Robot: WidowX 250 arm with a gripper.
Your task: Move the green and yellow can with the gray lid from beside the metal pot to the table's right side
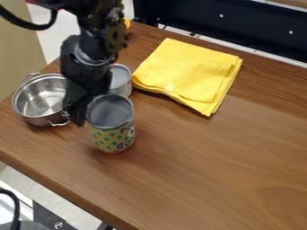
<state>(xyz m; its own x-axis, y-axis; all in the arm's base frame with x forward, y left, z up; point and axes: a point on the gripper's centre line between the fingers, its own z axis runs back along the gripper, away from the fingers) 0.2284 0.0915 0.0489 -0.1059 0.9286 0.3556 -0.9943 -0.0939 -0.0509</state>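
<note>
Black gripper (80, 112) stands against or just beside the left side of the labelled can (112, 128), between it and the metal pot (42, 101); whether it is open or closed, I cannot tell. Brown wooden table (210, 179) bears a second can (121, 77) and folded yellow cloth (186, 72), with pale floor (72, 211) beyond its left edge. Wood surface extends rightward from the labelled can, while the pot sits near the left edge.

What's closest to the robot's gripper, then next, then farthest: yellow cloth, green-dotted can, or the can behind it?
In the camera view, from the gripper:
1. Dotted can, right beside it
2. Back can, behind the dotted one
3. Yellow cloth, off to the right
</note>
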